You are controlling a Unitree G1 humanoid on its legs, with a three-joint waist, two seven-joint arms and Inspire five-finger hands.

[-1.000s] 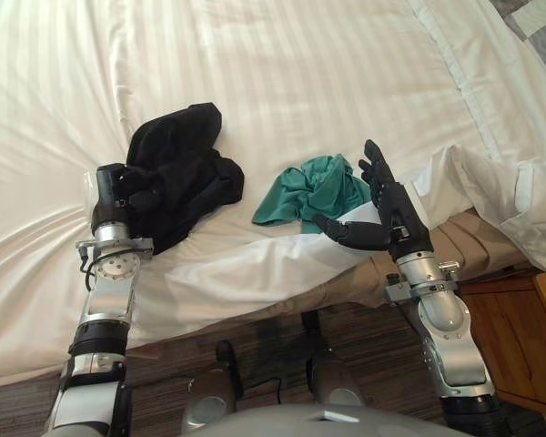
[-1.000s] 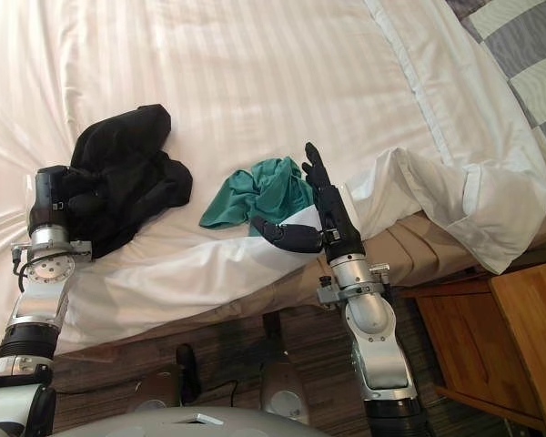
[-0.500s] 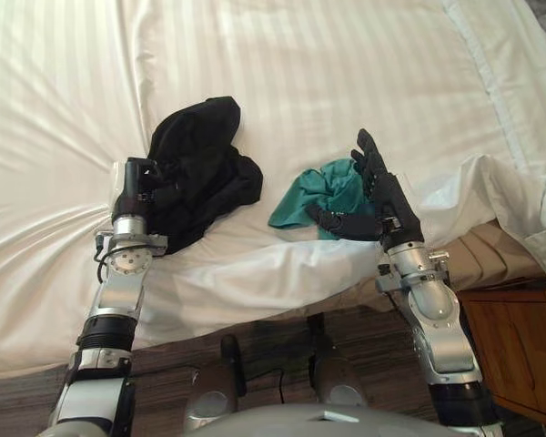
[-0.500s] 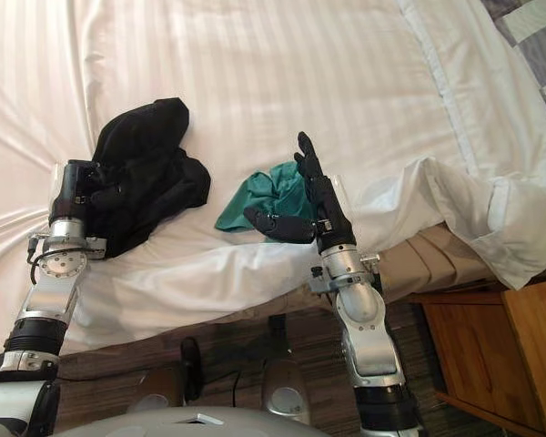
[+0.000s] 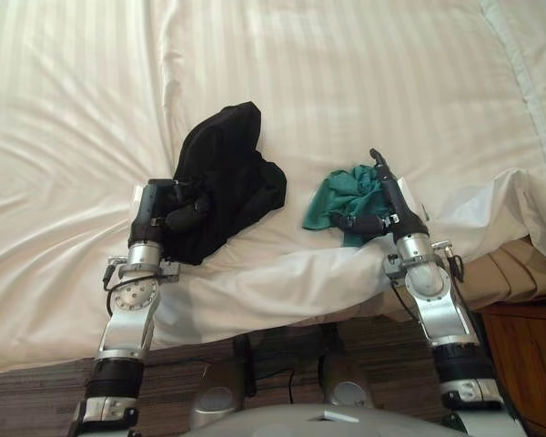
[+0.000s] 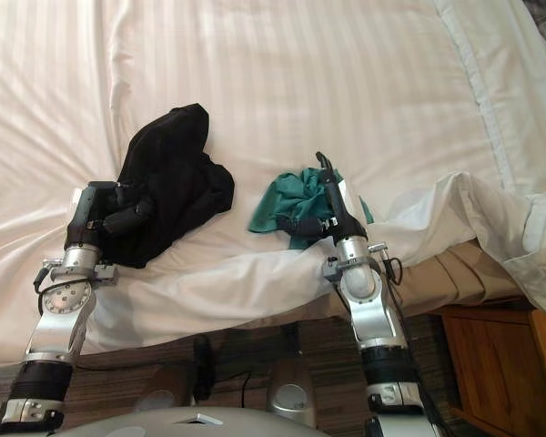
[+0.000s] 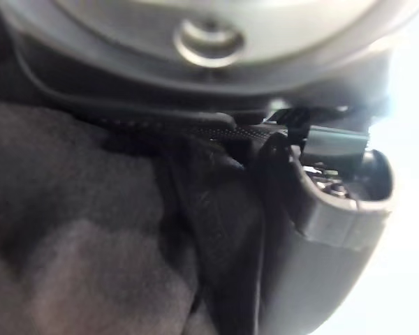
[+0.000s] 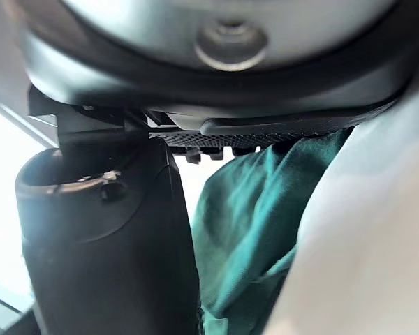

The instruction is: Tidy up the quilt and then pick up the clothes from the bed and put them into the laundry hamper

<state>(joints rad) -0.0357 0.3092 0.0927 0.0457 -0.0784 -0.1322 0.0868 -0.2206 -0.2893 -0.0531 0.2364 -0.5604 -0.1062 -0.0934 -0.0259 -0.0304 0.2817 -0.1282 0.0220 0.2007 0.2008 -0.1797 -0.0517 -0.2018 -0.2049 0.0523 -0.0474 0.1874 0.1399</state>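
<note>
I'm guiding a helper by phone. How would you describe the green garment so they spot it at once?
On the white bed, near its front edge, two crumpled garments lie apart. The green garment is the one on the robot's right, against its right hand; the neighbouring black garment is larger.

– what colour is the quilt (image 5: 346,73)?
– white, with faint tone-on-tone stripes.
– and the clothes?
– a plain black garment (image 5: 223,173) and a teal garment (image 5: 344,193), both unpatterned.
– lower down?
– tan bed base (image 5: 514,273), reddish-brown nightstand (image 5: 528,346), dark brown streaked floor (image 5: 36,391).
</note>
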